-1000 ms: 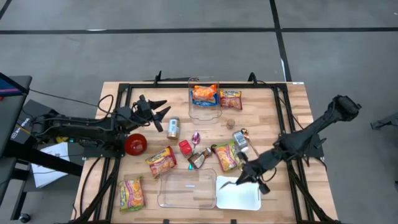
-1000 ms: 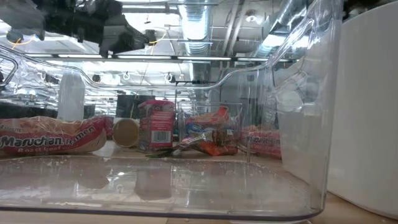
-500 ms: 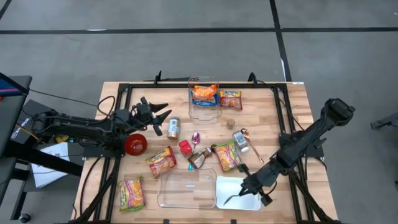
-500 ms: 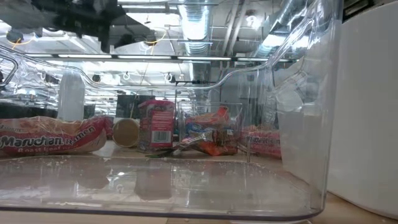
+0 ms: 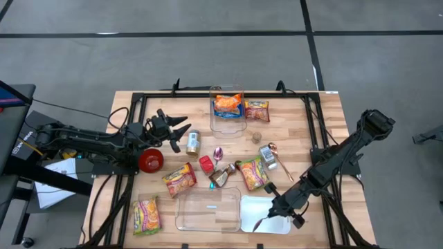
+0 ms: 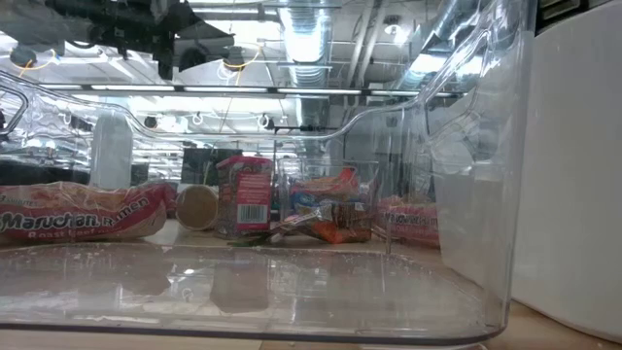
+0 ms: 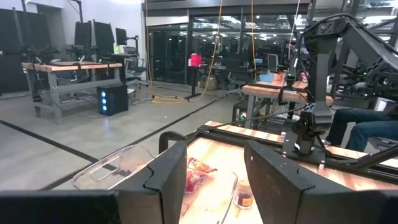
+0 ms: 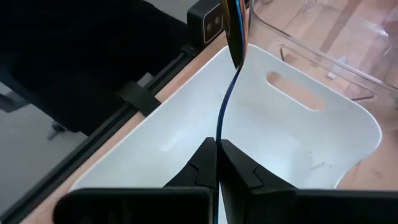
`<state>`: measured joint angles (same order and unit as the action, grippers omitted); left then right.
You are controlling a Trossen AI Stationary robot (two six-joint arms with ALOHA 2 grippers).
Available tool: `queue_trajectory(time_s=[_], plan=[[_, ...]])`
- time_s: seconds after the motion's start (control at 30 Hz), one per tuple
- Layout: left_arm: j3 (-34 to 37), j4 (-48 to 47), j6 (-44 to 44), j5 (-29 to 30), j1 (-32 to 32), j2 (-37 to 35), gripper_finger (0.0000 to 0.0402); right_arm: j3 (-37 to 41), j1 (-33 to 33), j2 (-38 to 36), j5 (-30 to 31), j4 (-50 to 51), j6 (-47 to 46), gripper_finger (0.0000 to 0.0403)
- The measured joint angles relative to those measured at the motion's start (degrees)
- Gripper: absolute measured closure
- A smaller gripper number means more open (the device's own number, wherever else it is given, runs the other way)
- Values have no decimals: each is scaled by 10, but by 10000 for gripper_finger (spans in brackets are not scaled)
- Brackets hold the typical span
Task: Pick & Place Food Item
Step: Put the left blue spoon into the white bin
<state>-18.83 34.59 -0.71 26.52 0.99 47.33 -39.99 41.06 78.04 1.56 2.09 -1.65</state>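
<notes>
Moved: the right claw (image 5: 266,223) is carrying a spoon (image 8: 228,81) nearer and lower than a second ago, now hanging over the white tray (image 5: 280,225) at the near right of the worktop (image 5: 325,124); the left arm is barely shifting.
Right claw: its fingers are pressing together on the thin handle of the spoon, the bowl end pointing away over the tray's bare floor.
Left claw: (image 5: 181,130) is hovering at the far left, jaws standing apart and holding nothing, just left of the small can (image 5: 192,142).
Task thing: the spoon is hanging above the white tray, not yet lying in it; whether it is touching the tray I cannot tell.
Nearby: the clear bin (image 5: 208,211) is sitting just left of the tray, and a ramen packet (image 5: 253,173) is lying just beyond it.
Doing it well: I judge the spoon is wanting a low release, so the claw should be sinking until the bowl is resting on the tray floor, keeping clear of the tray's rim and handle slot, then parting slowly and lifting straight up.
</notes>
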Motion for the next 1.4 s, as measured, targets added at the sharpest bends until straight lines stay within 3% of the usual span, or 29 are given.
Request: queue_trajectory(time_s=[0.4, 0.73, 1.4], plan=[[0, 0, 0, 0, 0, 0, 247, 0, -27, 0, -32, 7, 4, 403], [0, 0, 4, 0, 0, 0, 247, 0, -38, 48, -59, -15, 3, 403], [0, 2, 7, 0, 0, 0, 247, 0, -38, 71, -51, -4, -32, 403]])
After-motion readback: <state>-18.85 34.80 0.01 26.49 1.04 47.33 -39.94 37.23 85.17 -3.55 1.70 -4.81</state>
